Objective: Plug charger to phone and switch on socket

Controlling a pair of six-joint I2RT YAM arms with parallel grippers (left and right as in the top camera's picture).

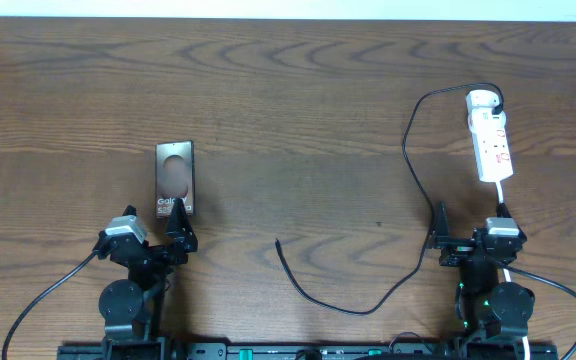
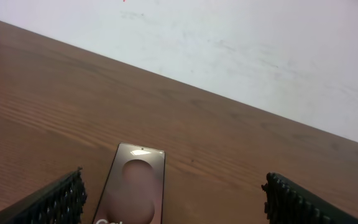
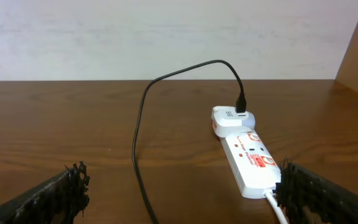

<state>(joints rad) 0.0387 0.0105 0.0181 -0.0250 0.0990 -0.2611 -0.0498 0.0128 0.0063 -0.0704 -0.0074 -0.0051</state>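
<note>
The phone [image 1: 175, 177] lies flat on the wooden table at the left, "Galaxy" lettering at its near end. In the left wrist view it [image 2: 135, 186] lies just ahead, between the fingers. My left gripper [image 1: 153, 232] [image 2: 176, 208] is open and empty, just short of the phone's near end. The socket [image 1: 492, 145] [image 3: 248, 158] is a white strip at the far right. The charger's black cable [image 1: 408, 150] [image 3: 138, 143] runs from a white adapter [image 3: 232, 118] on the strip and loops to its free tip [image 1: 278, 243] at mid-table. My right gripper [image 1: 471, 230] [image 3: 179, 199] is open and empty, near the strip's near end.
The strip's white cord [image 3: 277, 208] leaves its near end and passes by my right finger. The charger cable curves across the table between the two arms [image 1: 368, 308]. A pale wall [image 2: 260, 50] rises behind the table's far edge.
</note>
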